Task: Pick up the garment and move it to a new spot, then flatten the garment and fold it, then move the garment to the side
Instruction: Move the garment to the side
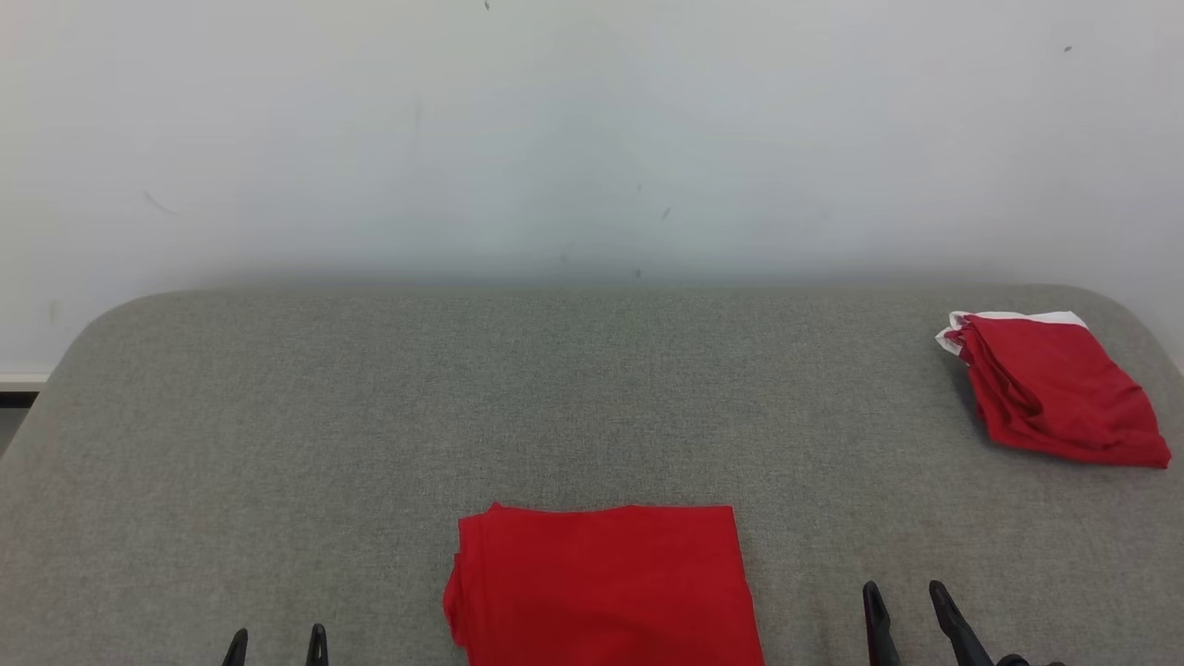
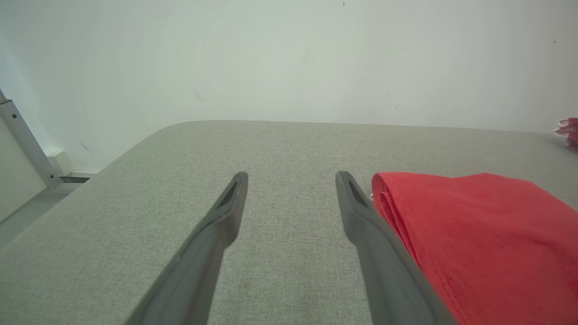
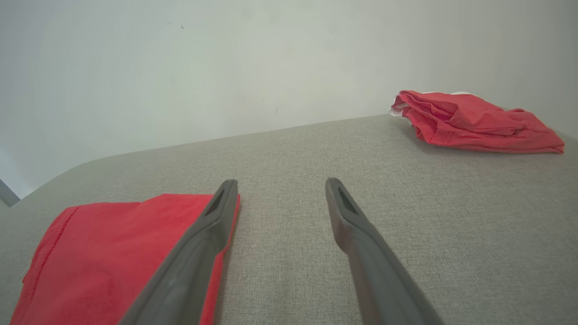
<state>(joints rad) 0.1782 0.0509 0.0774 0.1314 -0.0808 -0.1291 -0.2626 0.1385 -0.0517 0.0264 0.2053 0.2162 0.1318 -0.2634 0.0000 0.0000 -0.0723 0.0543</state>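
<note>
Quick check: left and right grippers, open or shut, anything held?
Left gripper: open, holding nothing, to the left of the folded red garment.
Right gripper: open, holding nothing, to the right of that garment.

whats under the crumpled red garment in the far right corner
White fabric peeks out along the far edge of the red garment, on the grey table. The red cloth hides how far it reaches underneath.

Bright, even light — soft shadows, sharp focus
</note>
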